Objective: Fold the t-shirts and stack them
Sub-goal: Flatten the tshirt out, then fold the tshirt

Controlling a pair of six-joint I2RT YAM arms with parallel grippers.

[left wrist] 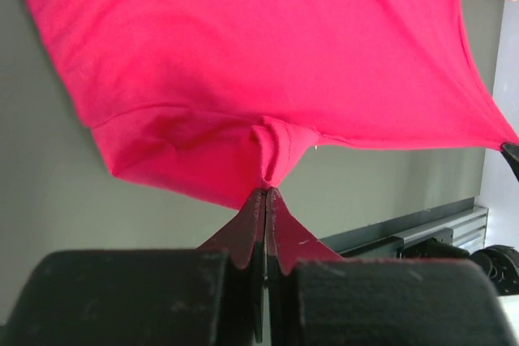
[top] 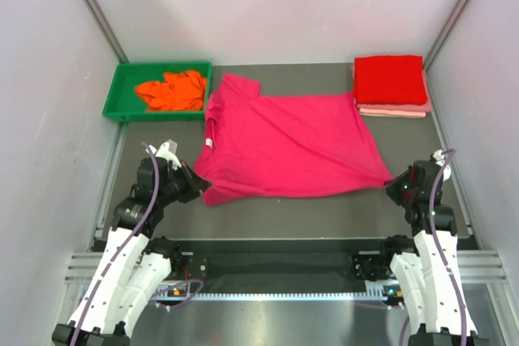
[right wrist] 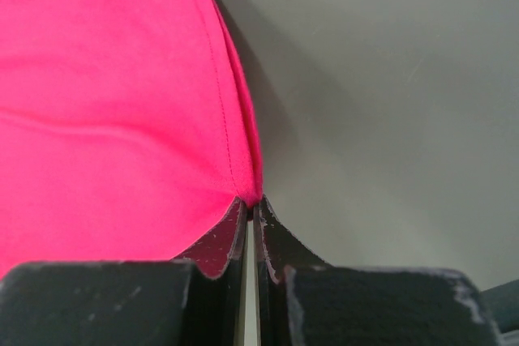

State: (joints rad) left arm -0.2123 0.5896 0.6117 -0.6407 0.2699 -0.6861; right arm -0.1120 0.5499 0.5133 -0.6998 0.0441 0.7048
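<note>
From the top view, the magenta-pink shirt (top: 292, 143) lies spread flat across the middle of the table (top: 324, 208). Its long axis runs left to right, with the collar toward the left edge and the hem toward the right. The left gripper (top: 197, 190) is closed on the shirt's near-left corner and the right gripper (top: 392, 185) is closed on its near-right corner, so the near edge is stretched between them. Most of the rest of the cloth lies beyond the jaws, toward the far edge. A folded red shirt (top: 390, 79) sits on a pale pink shirt (top: 397, 109) at the far right corner. An orange shirt (top: 172, 91) lies crumpled in the green tray (top: 116, 95) at the far left corner.

From the left wrist, the left gripper (left wrist: 266, 192) is pinched shut on a bunched tuck of the shirt (left wrist: 268, 46), which fans away ahead of it.

From the right wrist, the right gripper (right wrist: 251, 200) is clamped on the hem corner, with the shirt (right wrist: 105, 103) spreading ahead and to its left.

The next move probably lays the near edge down on the table, and the right gripper lets go.
</note>
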